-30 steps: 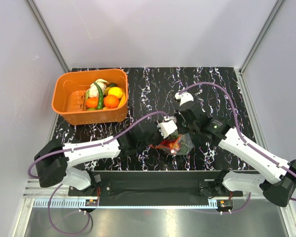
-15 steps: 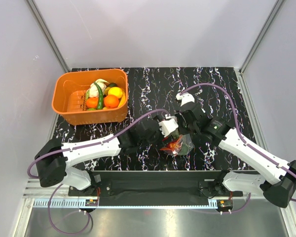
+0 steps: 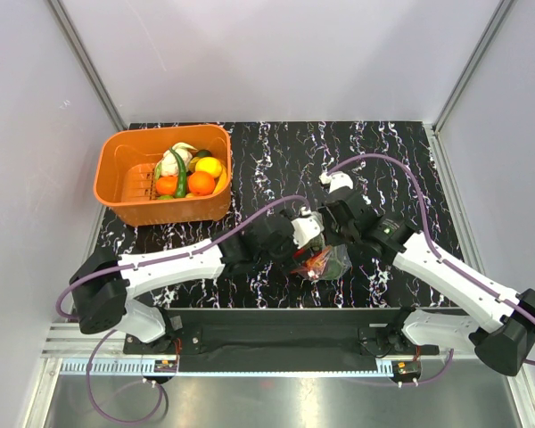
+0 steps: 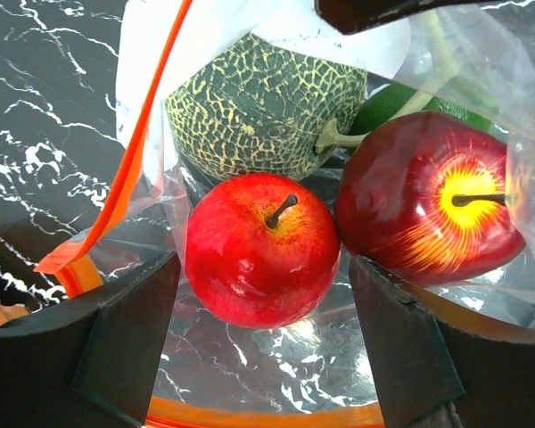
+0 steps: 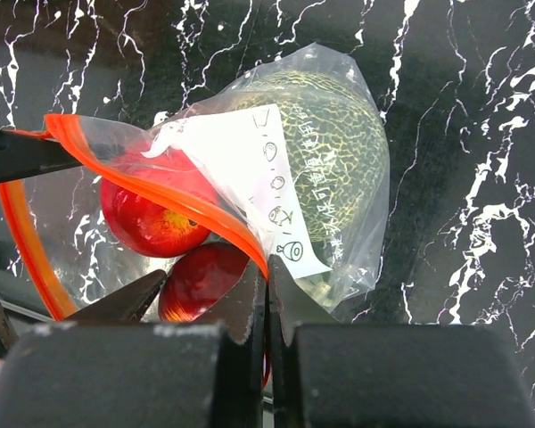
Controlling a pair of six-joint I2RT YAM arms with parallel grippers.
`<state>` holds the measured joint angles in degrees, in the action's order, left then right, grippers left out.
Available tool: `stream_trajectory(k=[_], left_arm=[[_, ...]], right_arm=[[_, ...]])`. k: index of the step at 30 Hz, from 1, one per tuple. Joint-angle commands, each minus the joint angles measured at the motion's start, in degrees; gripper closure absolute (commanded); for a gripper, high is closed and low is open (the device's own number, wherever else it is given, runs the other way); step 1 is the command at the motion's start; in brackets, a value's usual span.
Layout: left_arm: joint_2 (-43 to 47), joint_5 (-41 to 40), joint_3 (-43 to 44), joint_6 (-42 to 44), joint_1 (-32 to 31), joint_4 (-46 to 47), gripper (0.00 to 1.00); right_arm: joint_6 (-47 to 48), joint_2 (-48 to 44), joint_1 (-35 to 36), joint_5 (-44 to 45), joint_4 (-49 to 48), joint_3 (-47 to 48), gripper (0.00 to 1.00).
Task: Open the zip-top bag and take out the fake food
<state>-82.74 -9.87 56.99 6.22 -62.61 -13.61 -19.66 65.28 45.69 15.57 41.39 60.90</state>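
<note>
The zip-top bag (image 3: 328, 261) lies near the table's front edge, its mouth held open. My right gripper (image 5: 267, 267) is shut on the orange zip strip (image 5: 160, 187) of the upper lip, beside the white patch (image 5: 241, 169). My left gripper (image 4: 261, 278) is open inside the bag's mouth, its fingers (image 4: 125, 339) on either side of the shiny red apple (image 4: 261, 250) without touching it. Behind it lie a green netted melon (image 4: 263, 111) and a dark maroon apple (image 4: 428, 201). All three pieces are inside the bag. In the top view the left gripper (image 3: 305, 242) meets the right gripper (image 3: 337, 234) over the bag.
An orange basket (image 3: 116, 152) with orange and yellow balls, a white garlic-like piece and a green pepper stands at the back left. The black marbled table (image 3: 401, 160) ends at grey walls on both sides.
My left gripper has pushed to the right, further into the bag's mouth. My right gripper has shifted slightly right, still holding the zip strip.
</note>
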Motion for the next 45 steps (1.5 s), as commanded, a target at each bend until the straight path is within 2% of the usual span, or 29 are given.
stream_trajectory(k=[1, 7, 14, 18, 19, 20, 21, 24, 27, 30, 33, 36, 39, 43, 45], left_arm=[[-2.25, 2.57, -1.27, 1.16, -0.14, 1.03, 0.17], [-5.41, 2.75, -1.88, 1.43, -0.14, 3.84, 0.17], [-6.20, -0.15, -3.47, 2.22, -0.14, 12.01, 0.17], [-6.56, 0.64, -4.78, 2.66, -0.14, 16.76, 0.22], [-6.47, 1.07, -5.22, 2.75, -0.14, 17.73, 0.26], [-6.38, 1.78, -6.01, 2.75, -0.14, 19.74, 0.38], [-6.12, 1.96, -6.28, 2.75, -0.23, 20.37, 0.45], [-4.37, 2.13, -6.45, 2.40, -0.23, 20.64, 0.59], [-0.69, 2.74, -7.42, 2.22, -0.23, 20.20, 0.64], [2.92, 4.33, -8.30, 1.17, -0.23, 19.85, 0.66], [4.86, 4.51, -8.65, -1.38, -0.15, 20.11, 0.62], [3.82, 0.30, -8.39, -6.03, -0.14, 20.99, 0.44], [0.23, -4.36, -5.94, -12.71, -0.06, 18.97, 0.40], [-3.74, -6.56, -2.94, -21.05, 0.73, 15.28, 0.35], [-4.36, -7.53, -3.03, -22.91, 1.00, 15.63, 0.29]], right_arm=[[-0.73, -0.50, 1.15, -3.35, -4.73, 0.62, 1.00], [-0.82, -1.03, 1.07, -4.32, -4.91, 0.62, 1.00], [-1.17, -1.64, 1.07, -5.82, -6.05, -0.35, 1.00], [-1.43, -1.82, 1.07, -6.43, -6.32, -0.79, 1.00], [-1.52, -1.82, 1.07, -6.43, -6.23, -0.79, 1.00], [-1.70, -1.91, 0.98, -6.52, -6.32, -0.96, 1.00], [-1.70, -1.99, 0.98, -6.43, -6.40, -1.05, 1.00], [-1.78, -1.99, 0.89, -6.08, -6.06, -1.23, 1.00], [-1.61, -1.82, 0.54, -5.91, -6.23, -1.49, 1.00], [-1.70, -1.12, 0.10, -5.99, -6.84, -1.84, 1.00], [-1.87, -0.59, -0.34, -6.43, -7.72, -2.54, 1.00], [-2.22, -0.50, -0.60, -6.61, -9.30, -3.68, 1.00], [-2.75, -0.33, -0.69, -6.78, -10.36, -4.92, 1.00], [-3.28, -0.94, -0.60, -7.31, -12.03, -7.28, 1.00], [-3.45, -1.55, -0.78, -7.92, -13.08, -8.17, 1.00]])
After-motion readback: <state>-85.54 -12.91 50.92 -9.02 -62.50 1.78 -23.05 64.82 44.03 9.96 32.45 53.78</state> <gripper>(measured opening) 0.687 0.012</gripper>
